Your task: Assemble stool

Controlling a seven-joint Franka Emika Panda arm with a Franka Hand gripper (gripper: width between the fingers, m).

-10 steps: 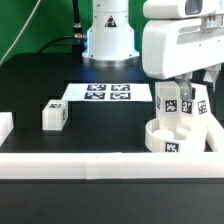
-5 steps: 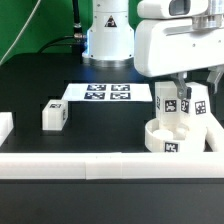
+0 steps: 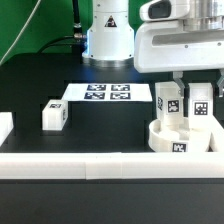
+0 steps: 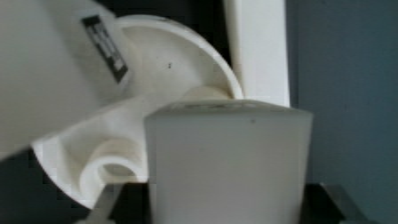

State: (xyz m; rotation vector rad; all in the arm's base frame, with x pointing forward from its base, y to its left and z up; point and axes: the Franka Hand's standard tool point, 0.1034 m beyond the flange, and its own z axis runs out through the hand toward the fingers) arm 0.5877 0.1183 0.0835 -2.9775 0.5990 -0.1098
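Note:
The round white seat (image 3: 180,142) lies at the exterior view's right, next to the front rail. Two white tagged legs stand upright on it, one on the left (image 3: 168,104) and one on the right (image 3: 200,106). My gripper (image 3: 198,90) comes down from above and is shut on the right leg, which fills the middle of the wrist view (image 4: 228,150) between my dark fingers (image 4: 118,200). The seat's curved rim (image 4: 169,70) shows behind it there. A third leg (image 3: 54,115) lies alone on the black table at the left.
The marker board (image 3: 108,93) lies flat at the middle back, before the robot base (image 3: 108,35). A long white rail (image 3: 90,166) runs along the front edge. Another white rail piece (image 3: 4,126) sits at the far left.
My hand has turned and its body now reaches further to the exterior view's left. The held leg and its neighbour stand upright as before. The loose leg has not moved.

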